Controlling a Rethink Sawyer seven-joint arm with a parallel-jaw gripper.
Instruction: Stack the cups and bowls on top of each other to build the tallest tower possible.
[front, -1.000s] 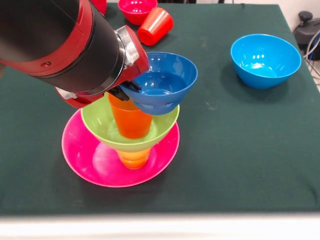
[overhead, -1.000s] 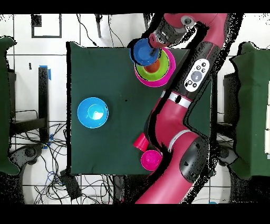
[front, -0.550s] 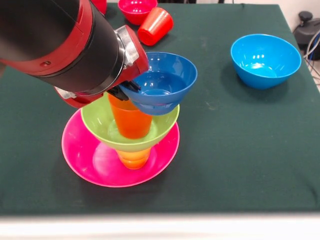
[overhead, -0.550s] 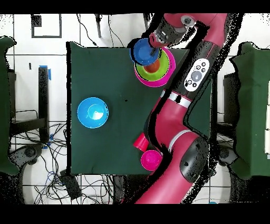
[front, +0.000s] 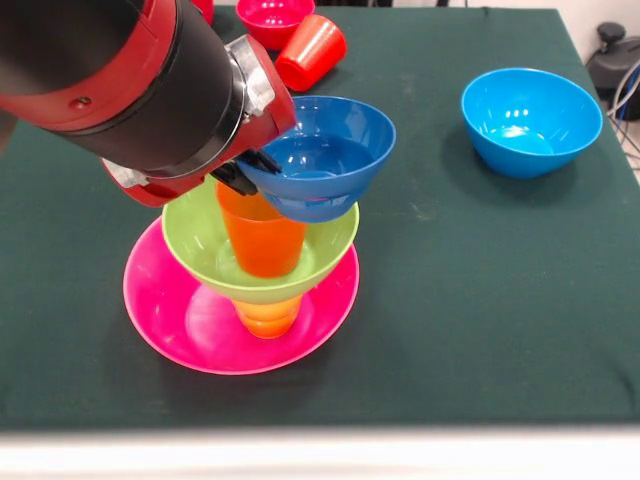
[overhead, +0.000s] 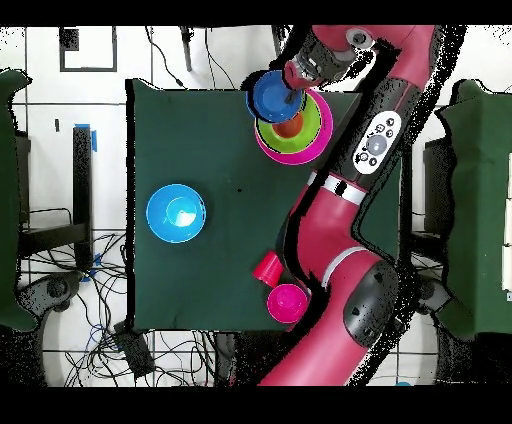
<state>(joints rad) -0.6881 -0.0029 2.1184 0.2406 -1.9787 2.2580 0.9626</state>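
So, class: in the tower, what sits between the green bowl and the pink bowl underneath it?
A yellow-orange cup, shown in the front view: it stands in the pink bowl and carries the green bowl.

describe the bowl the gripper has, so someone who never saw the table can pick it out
Start at the wide pink bowl on the green table; a stack rises from it: yellow cup, green bowl, orange cup. The dark blue bowl sits off-centre at the top, its rim in the gripper. The other blue bowl is lighter and stands alone.

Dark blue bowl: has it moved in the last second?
Yes. The dark blue bowl has risen slightly against the orange cup, held by the gripper.
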